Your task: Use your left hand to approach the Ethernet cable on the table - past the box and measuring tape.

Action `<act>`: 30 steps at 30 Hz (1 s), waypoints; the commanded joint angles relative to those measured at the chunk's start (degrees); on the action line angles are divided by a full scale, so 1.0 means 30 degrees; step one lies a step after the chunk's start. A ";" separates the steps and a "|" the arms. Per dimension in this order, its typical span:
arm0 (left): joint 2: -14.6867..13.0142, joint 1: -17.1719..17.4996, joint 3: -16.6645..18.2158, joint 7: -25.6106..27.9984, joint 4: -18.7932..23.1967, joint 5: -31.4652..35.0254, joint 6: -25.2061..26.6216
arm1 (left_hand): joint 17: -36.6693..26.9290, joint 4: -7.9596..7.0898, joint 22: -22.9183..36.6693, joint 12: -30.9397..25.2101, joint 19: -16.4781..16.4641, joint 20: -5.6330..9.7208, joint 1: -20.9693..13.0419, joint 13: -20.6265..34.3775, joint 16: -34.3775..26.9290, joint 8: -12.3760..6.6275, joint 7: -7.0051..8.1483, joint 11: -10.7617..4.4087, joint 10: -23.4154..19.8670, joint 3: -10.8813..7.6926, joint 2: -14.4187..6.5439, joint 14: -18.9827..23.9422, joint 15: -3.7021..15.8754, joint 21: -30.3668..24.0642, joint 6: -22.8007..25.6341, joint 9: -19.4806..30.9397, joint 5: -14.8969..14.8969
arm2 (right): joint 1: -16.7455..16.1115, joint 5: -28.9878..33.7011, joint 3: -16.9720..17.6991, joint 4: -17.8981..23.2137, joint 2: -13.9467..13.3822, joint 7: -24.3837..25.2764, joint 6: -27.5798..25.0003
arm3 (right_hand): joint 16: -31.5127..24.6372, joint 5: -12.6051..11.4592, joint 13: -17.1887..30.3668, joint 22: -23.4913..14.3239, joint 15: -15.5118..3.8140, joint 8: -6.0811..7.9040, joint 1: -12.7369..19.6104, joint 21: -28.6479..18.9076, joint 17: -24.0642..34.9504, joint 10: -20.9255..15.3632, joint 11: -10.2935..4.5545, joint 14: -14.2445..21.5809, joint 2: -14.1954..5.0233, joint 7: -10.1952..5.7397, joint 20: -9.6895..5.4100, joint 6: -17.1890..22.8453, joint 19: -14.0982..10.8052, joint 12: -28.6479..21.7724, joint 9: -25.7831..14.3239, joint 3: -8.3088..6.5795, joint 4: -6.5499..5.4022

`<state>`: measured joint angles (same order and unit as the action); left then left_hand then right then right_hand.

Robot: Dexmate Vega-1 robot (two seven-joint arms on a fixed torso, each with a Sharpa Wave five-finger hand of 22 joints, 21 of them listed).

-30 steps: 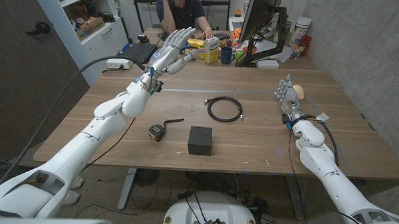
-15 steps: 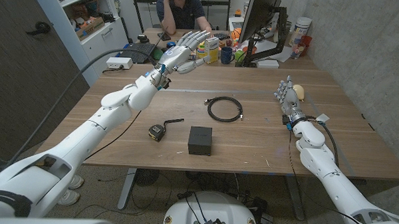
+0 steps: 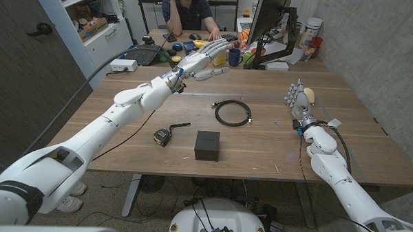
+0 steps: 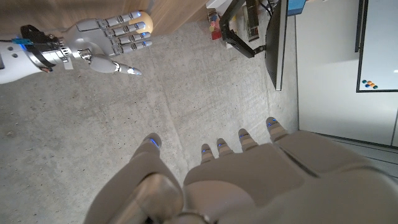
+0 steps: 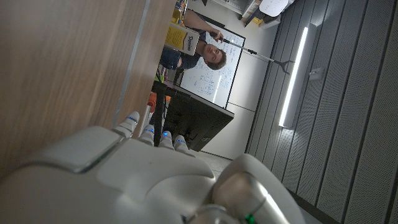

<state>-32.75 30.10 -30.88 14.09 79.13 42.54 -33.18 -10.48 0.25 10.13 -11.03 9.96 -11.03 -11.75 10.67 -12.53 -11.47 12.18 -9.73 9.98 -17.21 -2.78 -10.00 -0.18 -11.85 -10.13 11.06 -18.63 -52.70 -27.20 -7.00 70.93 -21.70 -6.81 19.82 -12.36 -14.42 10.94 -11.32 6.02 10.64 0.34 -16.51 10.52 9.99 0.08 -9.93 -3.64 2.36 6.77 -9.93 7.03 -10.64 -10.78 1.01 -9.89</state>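
One coiled black Ethernet cable (image 3: pixel 233 113) lies flat near the middle of the table (image 3: pixel 370 153), a little toward the far edge, its loop slightly longer across the table than deep and its plug ends on opposite sides, one left and one right. The left robot hand (image 3: pixel 203 60) hangs above the far part of the table, beyond the cable, with fingers spread and holding nothing; the left wrist view shows its fingertips (image 4: pixel 241 135) apart against the concrete wall. So the cable sits on the near side of that hand and below it, slightly toward the right edge. By my reading the coming move is a descent with a small pull back toward the near edge. The black box (image 3: pixel 207 145) and the measuring tape (image 3: pixel 162 136) rest close to the near edge, nearer than the cable, well apart from the hand. The right robot hand (image 3: pixel 298 100) stands by the right edge, fingers upward and empty, closer to the cable in height but not the assigned hand.
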 commanded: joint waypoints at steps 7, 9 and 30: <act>0.0767 -0.1311 -0.1587 -0.3108 -0.1214 -0.0511 0.0027 | -0.0034 0.0317 0.0050 -0.0238 0.0567 -0.0327 -0.0419 0.0008 -0.0135 -0.0241 0.0197 -0.0193 0.4933 0.0087 0.0114 -0.4685 -0.0103 0.0133 -0.3787 0.0093 0.0048 | -0.0213 -0.0075 0.0112 0.0135 -0.0050 -0.0019 0.0128 | -0.0033 -0.0133 0.0047 -0.0043 0.0012 0.0142 -0.0086 0.0061 0.0088 0.0072 -0.0157 -0.1205 -0.0868 0.0114 0.0063 -0.0802 0.0041 -0.0135 -0.0046 0.0164 -0.0063; 0.0833 -0.1428 -0.1759 -0.3739 -0.1289 -0.0613 0.0203 | -0.0033 0.0327 0.0050 -0.0240 0.0539 -0.0342 -0.0427 0.0008 -0.0143 -0.0252 0.0197 -0.0221 0.4897 0.0098 0.0113 -0.4649 -0.0075 0.0131 -0.3748 0.0096 0.0047 | -0.0227 -0.0063 0.0115 0.0144 -0.0060 -0.0015 0.0155 | -0.0030 -0.0135 0.0047 -0.0043 0.0010 0.0143 -0.0086 0.0071 0.0088 0.0081 -0.0162 -0.1209 -0.0866 0.0121 0.0089 -0.0800 0.0052 -0.0132 -0.0046 0.0177 -0.0063; 0.2130 -0.3243 -0.3934 -0.6329 -0.4011 -0.0171 0.1645 | -0.0003 0.0603 0.0037 -0.0274 -0.0572 -0.0150 -0.0772 0.0008 -0.0359 -0.0342 0.0206 -0.0210 0.4073 0.0206 -0.0118 -0.3700 0.0109 -0.0022 -0.3163 0.0107 0.0007 | -0.0206 -0.0110 0.0235 -0.0152 -0.0070 -0.0035 0.0283 | -0.0037 -0.0155 0.0046 -0.0043 0.0023 0.0150 -0.0084 0.0136 0.0085 0.0083 -0.0195 -0.1169 -0.0857 0.0095 0.0171 -0.0784 0.0112 -0.0129 -0.0044 0.0291 -0.0060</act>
<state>-28.43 23.30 -39.06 -1.76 71.41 41.16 -30.00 -10.39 1.56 10.14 -11.26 8.83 -11.40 -13.47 10.67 -12.99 -11.91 12.19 -10.35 9.96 -16.45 -3.03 -9.99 -0.20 -11.63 -10.13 11.05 -18.63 -53.58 -27.45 -6.45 71.33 -21.91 -6.79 20.32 -12.36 -14.61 10.94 -11.32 6.02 10.64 0.34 -16.29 10.52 9.83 -0.20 -9.93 -3.64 2.36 6.76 -9.93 7.02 -10.64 -10.77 1.49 -9.88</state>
